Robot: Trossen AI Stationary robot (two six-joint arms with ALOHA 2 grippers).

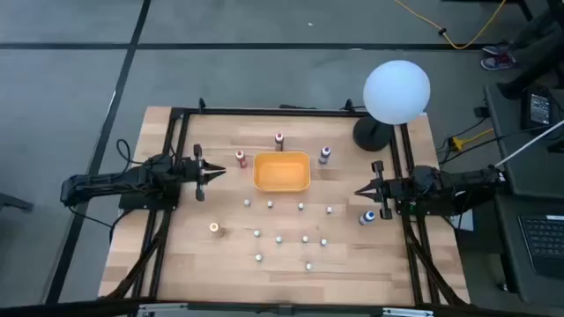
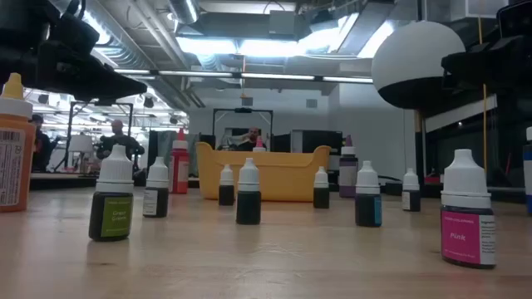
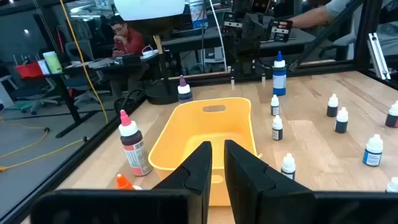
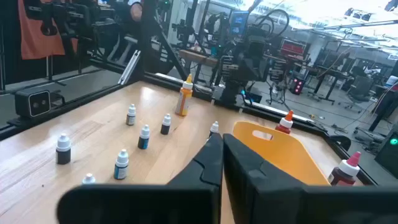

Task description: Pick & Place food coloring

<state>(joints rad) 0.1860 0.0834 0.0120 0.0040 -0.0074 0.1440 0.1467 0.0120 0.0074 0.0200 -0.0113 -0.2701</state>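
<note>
Standing upright between both closed, empty pincers, the food coloring bottles (image 1: 279,238) dot the table (image 1: 176,255) below the orange tray (image 1: 282,172), the left pincer (image 1: 211,171) and right pincer (image 1: 361,191) about equally near.

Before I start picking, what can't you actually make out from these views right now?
- Inside of the orange tray: low view sees only its front wall; the left wrist view's own fingers cover part of its floor.
- Small bottles: in the high view they are white dots, cap colours too small to tell.
- Label text on the far bottles: too small in the low view.
- Left gripper and right gripper: both shut, nothing held.
</note>
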